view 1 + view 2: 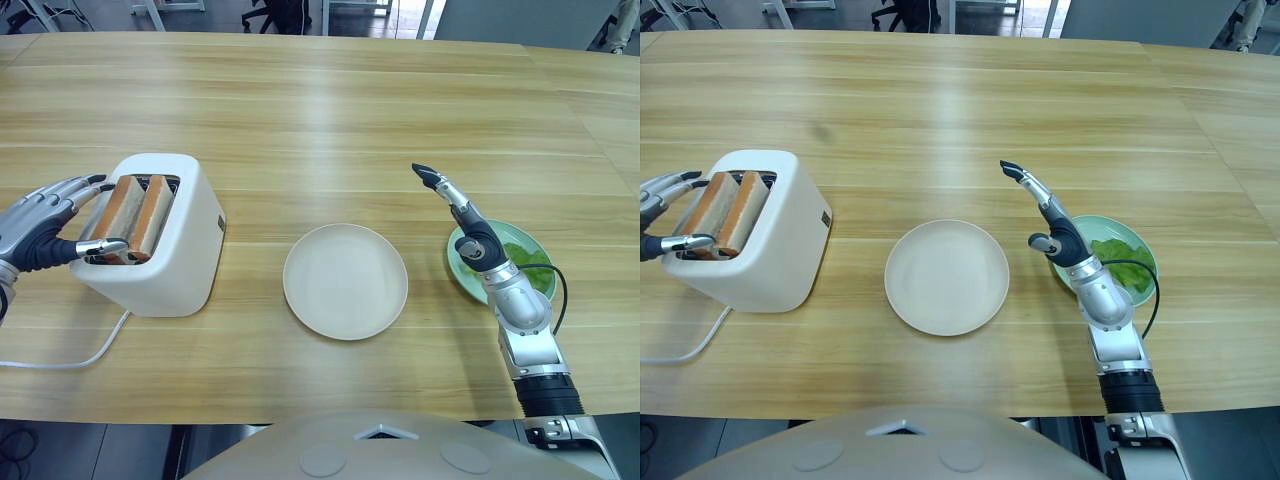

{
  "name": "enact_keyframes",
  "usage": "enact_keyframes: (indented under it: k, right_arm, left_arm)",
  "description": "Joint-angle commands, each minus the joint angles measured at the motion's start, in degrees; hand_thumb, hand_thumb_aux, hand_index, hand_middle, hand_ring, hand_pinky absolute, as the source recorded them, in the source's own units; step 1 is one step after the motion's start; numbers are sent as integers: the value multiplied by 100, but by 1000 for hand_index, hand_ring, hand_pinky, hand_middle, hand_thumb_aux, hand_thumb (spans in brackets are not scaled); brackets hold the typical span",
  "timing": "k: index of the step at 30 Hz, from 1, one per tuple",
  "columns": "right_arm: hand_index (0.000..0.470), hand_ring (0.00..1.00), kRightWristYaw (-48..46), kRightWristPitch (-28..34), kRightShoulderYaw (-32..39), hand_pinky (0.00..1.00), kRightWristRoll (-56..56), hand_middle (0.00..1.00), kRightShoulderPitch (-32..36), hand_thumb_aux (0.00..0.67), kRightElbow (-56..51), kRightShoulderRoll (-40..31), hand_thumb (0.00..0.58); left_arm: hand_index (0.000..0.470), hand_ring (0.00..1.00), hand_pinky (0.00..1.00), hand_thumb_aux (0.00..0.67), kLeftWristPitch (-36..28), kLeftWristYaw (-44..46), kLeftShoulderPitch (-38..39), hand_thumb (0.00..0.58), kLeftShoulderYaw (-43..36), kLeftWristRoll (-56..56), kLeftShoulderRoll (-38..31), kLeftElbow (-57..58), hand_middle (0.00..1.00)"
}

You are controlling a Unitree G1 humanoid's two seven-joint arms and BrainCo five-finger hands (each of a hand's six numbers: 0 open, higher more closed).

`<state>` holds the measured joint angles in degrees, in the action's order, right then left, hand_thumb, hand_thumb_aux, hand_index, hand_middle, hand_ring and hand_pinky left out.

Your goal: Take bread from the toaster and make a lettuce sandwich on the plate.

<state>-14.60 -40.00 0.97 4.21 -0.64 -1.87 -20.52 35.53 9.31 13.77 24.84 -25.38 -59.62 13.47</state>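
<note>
A white toaster stands on the left of the wooden table with two slices of bread sticking up from its slots. My left hand is at the toaster's left side, fingers spread around the nearest slice without closing on it. An empty cream plate lies in the middle. To its right a small green dish holds lettuce. My right hand hovers at the dish's left edge, fingers stretched out straight and holding nothing.
The toaster's white cord trails off toward the front left edge. Bare table stretches behind the plate. Chair and desk legs stand beyond the far edge.
</note>
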Motion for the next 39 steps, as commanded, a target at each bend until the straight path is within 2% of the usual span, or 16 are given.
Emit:
enact_keyframes:
  k: [1, 7, 8, 11, 12, 14, 15, 16, 21, 22, 23, 30, 32, 33, 34, 39]
  right_arm:
    - [0, 0, -29, 71, -53, 0, -16, 0, -3, 0, 51, -49, 0]
    - [0, 0, -25, 86, -56, 0, -20, 0, -28, 0, 81, -44, 0]
    - [0, 0, -23, 86, -58, 0, -20, 0, -30, 0, 75, -44, 0]
    - [0, 0, -21, 98, -65, 0, -23, 0, -56, 0, 103, -47, 0]
    - [0, 0, -21, 100, -65, 0, -24, 0, -58, 0, 106, -46, 0]
    - [0, 0, -20, 99, -64, 0, -23, 0, -57, 0, 102, -44, 0]
    - [0, 0, -22, 101, -64, 0, -27, 0, -61, 0, 112, -45, 0]
    - [0, 0, -25, 103, -63, 0, -30, 0, -65, 0, 118, -46, 0]
    - [0, 0, -24, 108, -79, 0, -41, 0, -91, 0, 142, -56, 0]
    - [0, 0, -24, 108, -80, 0, -39, 0, -91, 0, 142, -55, 0]
    - [0, 0, -28, 106, -81, 0, -41, 0, -90, 0, 140, -55, 0]
    - [0, 0, -36, 101, -101, 0, -44, 0, -91, 0, 135, -60, 0]
    - [0, 0, -34, 99, -103, 0, -40, 0, -90, 0, 131, -61, 0]
    - [0, 0, -34, 99, -104, 0, -40, 0, -90, 0, 130, -61, 0]
    - [0, 0, -32, 99, -104, 0, -37, 0, -89, 0, 131, -61, 0]
    - [0, 0, -31, 100, -103, 0, -28, 0, -69, 0, 125, -61, 0]
  left_arm:
    - [0, 0, 0, 0, 36, 44, 20, 0, -208, -24, 5, 137, 0]
    - [0, 0, 0, 0, 70, 58, 7, 0, -313, 0, -27, 241, 0]
    - [32, 0, 0, 47, 80, 55, -10, 79, -307, 20, -31, 264, 0]
    - [14, 0, 0, 21, 118, 58, -29, 36, -295, 82, -52, 313, 0]
    - [29, 0, 0, 42, 134, 69, -36, 71, -299, 110, -54, 329, 0]
    - [27, 0, 0, 39, 161, 83, -49, 66, -308, 154, -55, 357, 0]
    - [47, 0, 0, 68, 167, 89, -40, 112, -299, 165, -56, 354, 0]
    - [47, 0, 0, 68, 174, 96, -33, 112, -290, 174, -57, 351, 0]
    - [119, 0, 0, 173, 168, 129, -62, 261, -321, 230, -57, 325, 0]
    - [152, 0, 0, 221, 167, 133, -62, 319, -327, 239, -56, 315, 0]
    - [224, 0, 0, 326, 168, 138, -58, 427, -324, 262, -49, 296, 0]
    - [305, 0, 0, 444, 197, 196, -43, 514, -332, 426, 0, 152, 0]
    - [400, 0, 0, 583, 218, 223, -35, 570, -321, 503, 14, 120, 0]
    - [400, 0, 0, 583, 218, 232, -33, 570, -322, 516, 16, 108, 0]
    - [453, 0, 0, 659, 216, 243, -29, 580, -323, 522, 15, 95, 0]
    - [460, 0, 0, 670, 197, 298, -39, 580, -355, 542, 35, -1, 0]
